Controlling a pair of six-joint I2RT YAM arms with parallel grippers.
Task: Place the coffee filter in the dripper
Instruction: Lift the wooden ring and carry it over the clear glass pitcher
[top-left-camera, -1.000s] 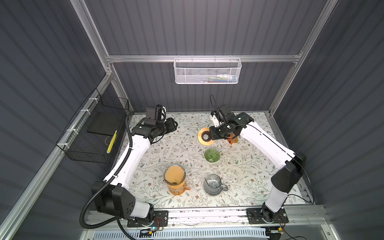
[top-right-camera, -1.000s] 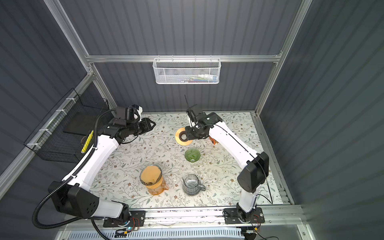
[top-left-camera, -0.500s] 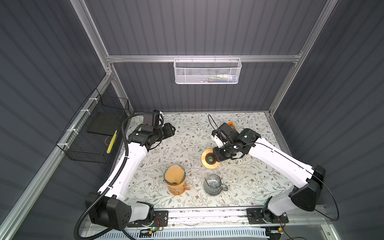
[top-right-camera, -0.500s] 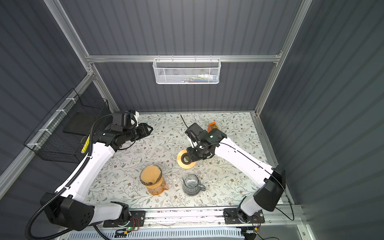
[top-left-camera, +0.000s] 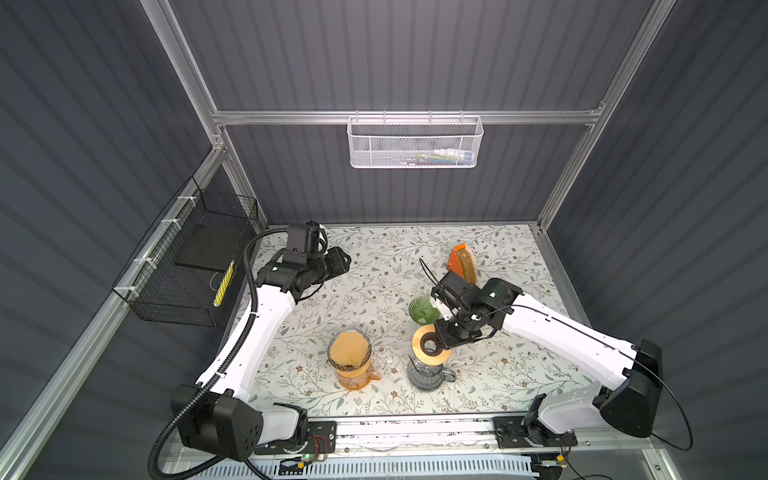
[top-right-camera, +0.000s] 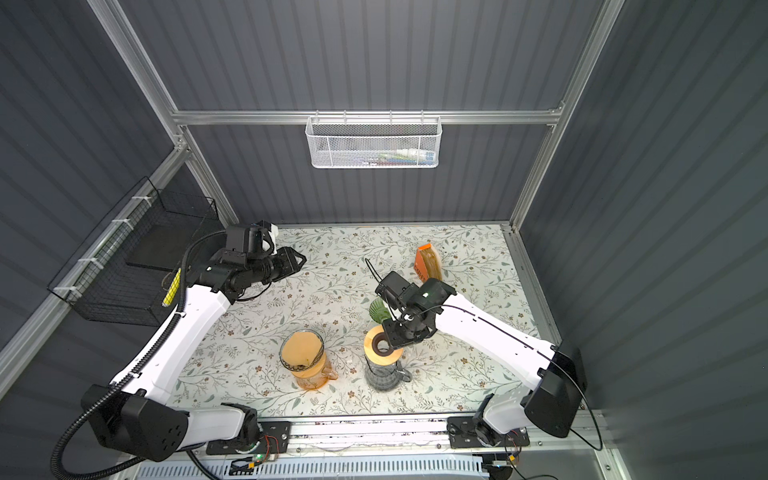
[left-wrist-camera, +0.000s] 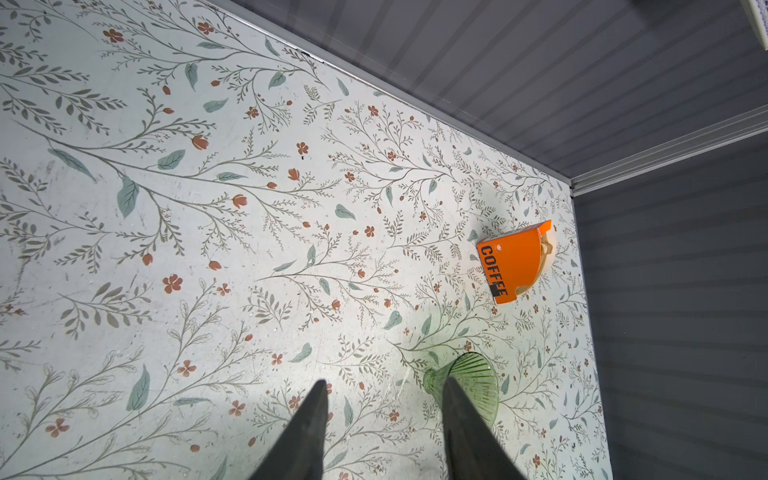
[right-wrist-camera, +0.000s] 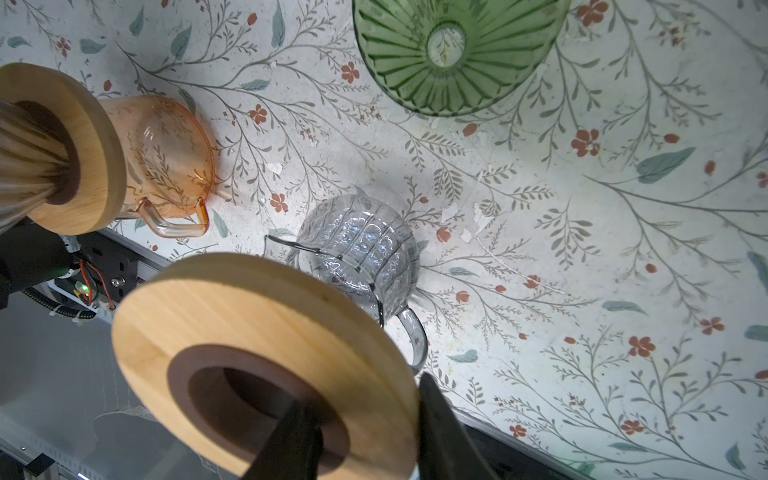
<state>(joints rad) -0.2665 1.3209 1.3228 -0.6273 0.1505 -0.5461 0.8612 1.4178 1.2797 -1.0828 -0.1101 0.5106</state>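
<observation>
Nearest us stand the clear ribbed glass carafe (top-left-camera: 424, 376) and, beside it, the orange glass carafe (top-left-camera: 353, 372), which already carries a cone (top-left-camera: 349, 351) lined with tan paper.

The change sits above the clear one. A second ago the right gripper (right-wrist-camera: 370, 434) held the flat round wooden ring (top-left-camera: 430, 357) over the far middle of the floral table (top-left-camera: 374, 266). Now it has brought it forward over the carafe's mouth, with one finger through the dark hole and one outside the rim.

We judge this to be a base for the green ribbed glass dripper (top-left-camera: 419, 309), which stands bare just behind, so the filter step has not begun. The coffee filter (top-left-camera: 468, 270) waits in the orange cardboard box (top-left-camera: 457, 266) at the far right — only brown edges show. Far left, the left gripper (left-wrist-camera: 384, 388) hangs empty, fingers moderately apart.

The ring hides the carafe's mouth in both top views — whether wood touches glass, we cannot tell.
</observation>
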